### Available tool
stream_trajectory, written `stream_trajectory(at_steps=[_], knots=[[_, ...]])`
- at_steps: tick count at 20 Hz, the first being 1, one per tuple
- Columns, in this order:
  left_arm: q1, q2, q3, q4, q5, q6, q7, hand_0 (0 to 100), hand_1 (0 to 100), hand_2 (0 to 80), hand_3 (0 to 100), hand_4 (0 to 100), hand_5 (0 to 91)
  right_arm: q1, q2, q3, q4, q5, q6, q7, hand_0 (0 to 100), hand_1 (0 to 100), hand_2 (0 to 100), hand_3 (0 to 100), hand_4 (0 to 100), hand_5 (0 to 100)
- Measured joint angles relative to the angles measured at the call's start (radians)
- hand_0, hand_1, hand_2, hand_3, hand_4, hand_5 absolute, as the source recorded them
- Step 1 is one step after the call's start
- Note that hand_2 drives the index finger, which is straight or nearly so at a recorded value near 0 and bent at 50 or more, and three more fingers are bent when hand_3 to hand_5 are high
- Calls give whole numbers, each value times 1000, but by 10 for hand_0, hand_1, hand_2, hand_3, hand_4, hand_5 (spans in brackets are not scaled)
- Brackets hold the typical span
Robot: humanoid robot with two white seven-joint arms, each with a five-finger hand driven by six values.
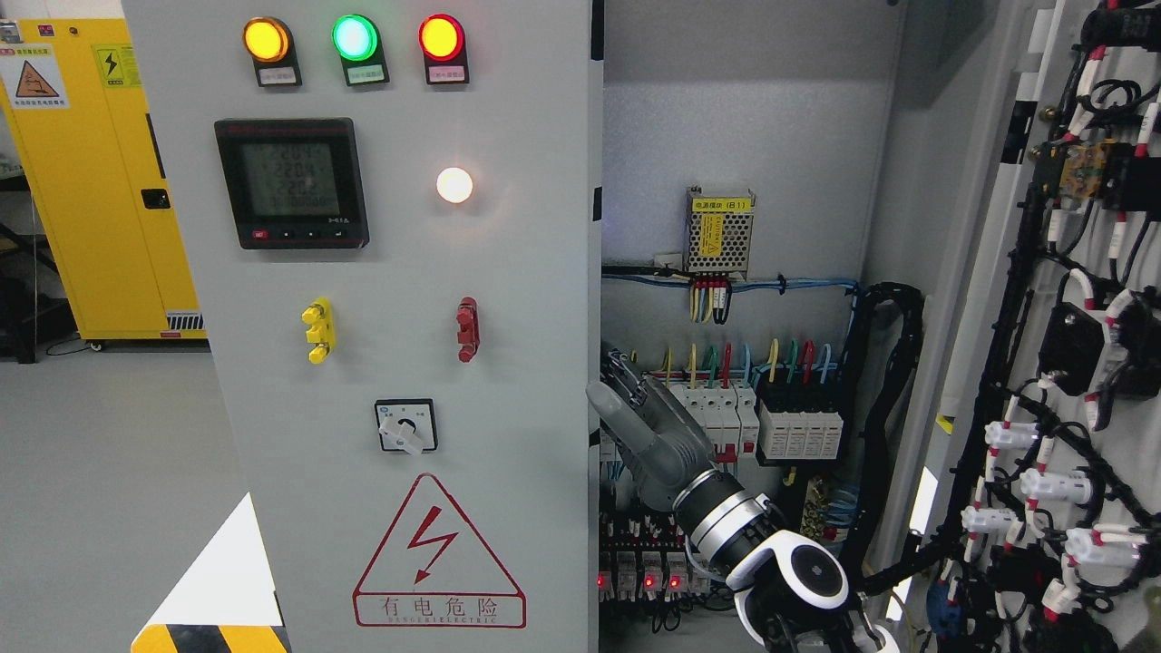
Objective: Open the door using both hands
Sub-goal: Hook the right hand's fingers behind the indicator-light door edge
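Right robot hand (635, 413) reaches up from the lower edge into the open cabinet, fingers straight and together, holding nothing, beside the grey door (390, 317); breakers (726, 417) sit behind.

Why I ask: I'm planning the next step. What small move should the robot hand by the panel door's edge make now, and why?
Probably ease the right robot hand onto the free edge of the left door and pull it slightly outward. The right door already stands swung open, the left one looks closed, and the hand sits right at its edge beside the breakers.
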Motion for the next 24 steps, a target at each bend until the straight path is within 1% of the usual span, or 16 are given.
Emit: stream_trajectory(at_steps=[4, 7, 11, 15, 18, 24], knots=[[0, 3, -1, 2, -1, 9, 1, 120, 556, 0, 0, 0, 0, -15, 0, -2, 16, -1, -2, 11, 0, 500, 40, 0, 0, 0], [0, 7, -1, 3, -1, 11, 1, 120, 556, 0, 0, 0, 0, -25, 0, -6, 27, -2, -3, 45, 0, 500, 40, 0, 0, 0], [0, 14, -2, 4, -1, 13, 5, 120, 556, 0, 0, 0, 0, -32, 0, -17, 40, -3, -3, 80, 0, 500, 40, 0, 0, 0], [0, 20, -2, 5, 0, 13, 4, 120, 556, 0, 0, 0, 0, -41, 0, -28, 56, -4, -3, 129, 0, 500, 40, 0, 0, 0], [0, 24, -2, 5, 0, 10, 1, 120, 556, 0, 0, 0, 0, -50, -1, -35, 67, -4, -1, 156, 0, 500, 40, 0, 0, 0], [-25, 39, -1, 7, 1, 7, -2, 120, 556, 0, 0, 0, 0, -72, 0, -43, 88, -4, 0, 172, 0, 500, 40, 0, 0, 0]])
